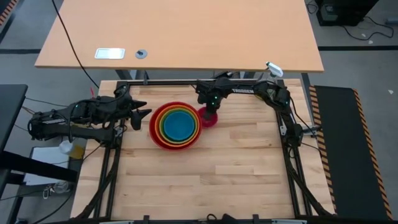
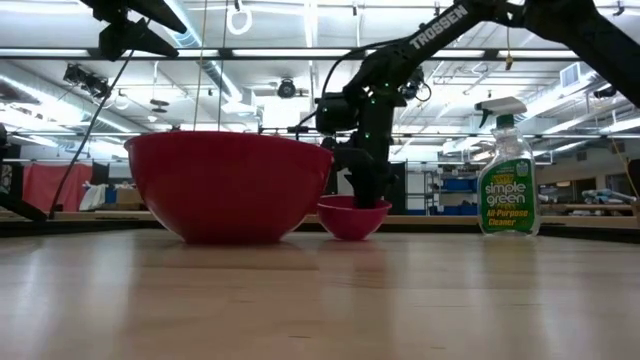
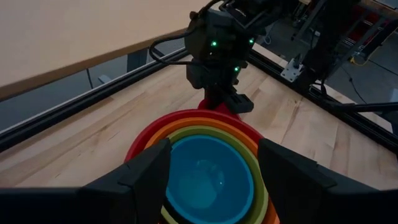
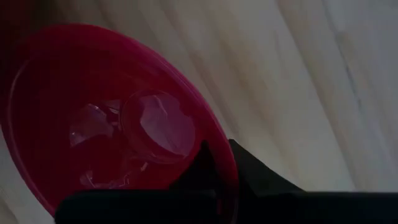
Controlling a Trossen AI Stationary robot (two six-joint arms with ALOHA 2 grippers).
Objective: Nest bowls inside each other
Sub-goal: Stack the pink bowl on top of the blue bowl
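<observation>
Pinching the rim of the magenta pink bowl (image 1: 209, 118), the right hand (image 1: 210, 112) sits just right of the nested stack; the right wrist view shows its fingers (image 4: 208, 168) pressed together on the bowl's edge, one inside and one outside. Pink bowl is on the worktop (image 1: 217, 180), upright, touching or nearly touching the right side of the red bowl (image 1: 157, 132) — cannot tell which from above; low view shows them very close at the rims.

Stack state: red bowl outermost, then orange bowl (image 1: 163, 130), lime green bowl (image 1: 166, 126), blue bowl (image 1: 181, 124) innermost. All four nested, upright, on the far-centre part of the worktop.

Left hand (image 1: 140, 116) is partly open, at the left of the stack, near the red rim, holding nothing. Left wrist view looks down past its fingers (image 3: 149, 171) into the blue bowl, with the right arm beyond on the far side.

Spray bottle (image 2: 506, 172) with green "simple green" label stands upright at the far right corner of the worktop, well apart from the bowls.
</observation>
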